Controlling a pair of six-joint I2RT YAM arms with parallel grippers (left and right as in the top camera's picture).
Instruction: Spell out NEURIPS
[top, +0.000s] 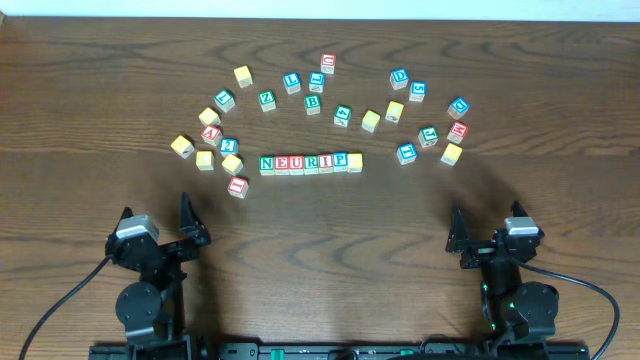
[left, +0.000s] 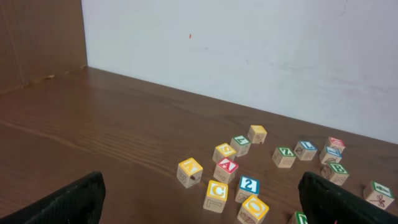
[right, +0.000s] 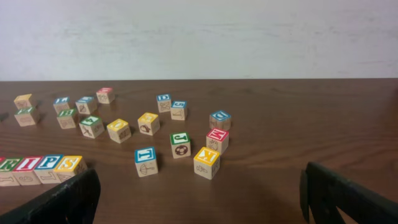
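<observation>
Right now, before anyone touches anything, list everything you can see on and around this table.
Row: 7 blocks, mixed colours, table centre, reads NEURIPS.
Loose blocks: about 24, yellow, green, red and blue, in an arc behind the row.
Table: 1, dark brown wood.
Wall: 1, white, behind the table.
Left fingers: 2, black, near edge, open, empty.
Right fingers: 2, black, near edge, open, empty.
</observation>
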